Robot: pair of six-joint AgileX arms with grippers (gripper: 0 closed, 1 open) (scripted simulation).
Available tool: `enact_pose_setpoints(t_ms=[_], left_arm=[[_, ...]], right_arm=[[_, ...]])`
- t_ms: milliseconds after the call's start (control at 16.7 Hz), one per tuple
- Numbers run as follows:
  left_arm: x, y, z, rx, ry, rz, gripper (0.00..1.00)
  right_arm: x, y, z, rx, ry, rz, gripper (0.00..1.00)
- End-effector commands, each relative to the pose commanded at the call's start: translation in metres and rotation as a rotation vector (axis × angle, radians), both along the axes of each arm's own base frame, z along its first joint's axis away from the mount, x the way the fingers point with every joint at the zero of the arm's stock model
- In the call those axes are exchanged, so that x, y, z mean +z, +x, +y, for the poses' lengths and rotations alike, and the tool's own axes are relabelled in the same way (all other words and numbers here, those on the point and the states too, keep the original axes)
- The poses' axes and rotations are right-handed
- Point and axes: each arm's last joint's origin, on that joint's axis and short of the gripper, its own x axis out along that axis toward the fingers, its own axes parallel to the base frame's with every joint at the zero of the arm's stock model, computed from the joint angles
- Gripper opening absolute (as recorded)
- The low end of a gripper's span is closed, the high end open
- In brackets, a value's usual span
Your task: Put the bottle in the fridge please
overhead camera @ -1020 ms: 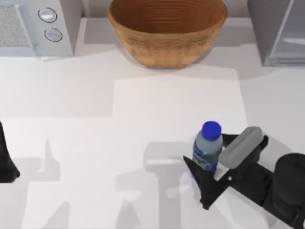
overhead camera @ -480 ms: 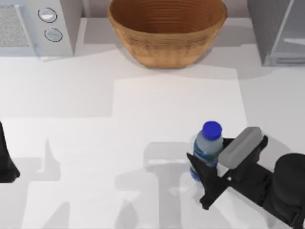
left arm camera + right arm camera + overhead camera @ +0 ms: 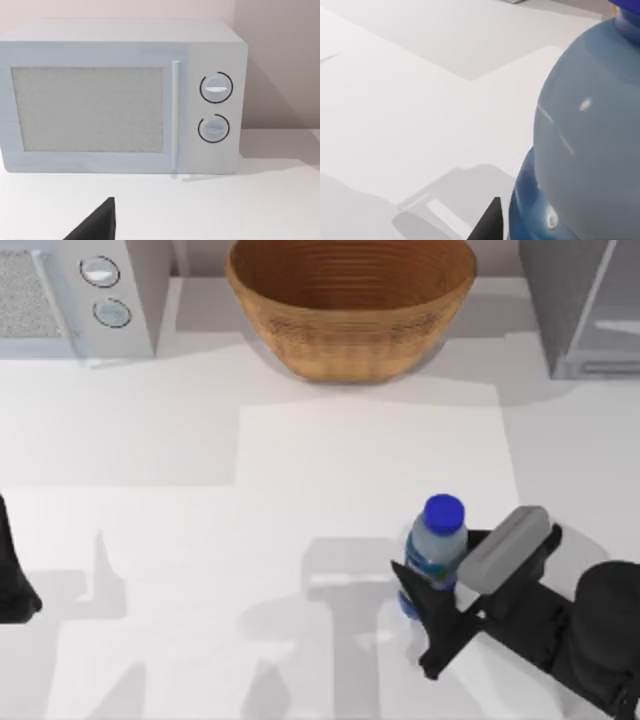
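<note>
Now clamped on bottle (image 3: 434, 552) upright near table's right front, right gripper (image 3: 441, 585) low on label; lift straight, keep vertical, carry to fridge (image 3: 585, 305) at right rear corner.

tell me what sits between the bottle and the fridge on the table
Nothing: in the top view the stretch of white table from the bottle, held at the right gripper, up to the fridge is bare.

Rendered kitchen counter: microwave (image 3: 122, 97) with two knobs, wicker basket (image 3: 350, 305), grey fridge (image 3: 585, 305) along back.
</note>
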Motion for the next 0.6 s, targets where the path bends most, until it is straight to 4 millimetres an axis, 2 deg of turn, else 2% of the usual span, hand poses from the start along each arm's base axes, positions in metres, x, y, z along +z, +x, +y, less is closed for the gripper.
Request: enact_pose_setpoints(t_ms=[180, 360, 600], left_arm=[[0.0, 0.0, 0.0, 0.0, 0.0, 0.0, 1.0], [0.0, 0.0, 0.0, 0.0, 0.0, 0.0, 1.0], [0.0, 0.0, 0.0, 0.0, 0.0, 0.0, 1.0]], right_arm=[[0.003, 0.003, -0.008, 0.002, -0.016, -0.002, 0.01], [0.015, 0.008, -0.031, -0.008, -0.024, 0.003, 0.01], [0.044, 0.011, -0.07, -0.023, 0.006, -0.026, 0.01]])
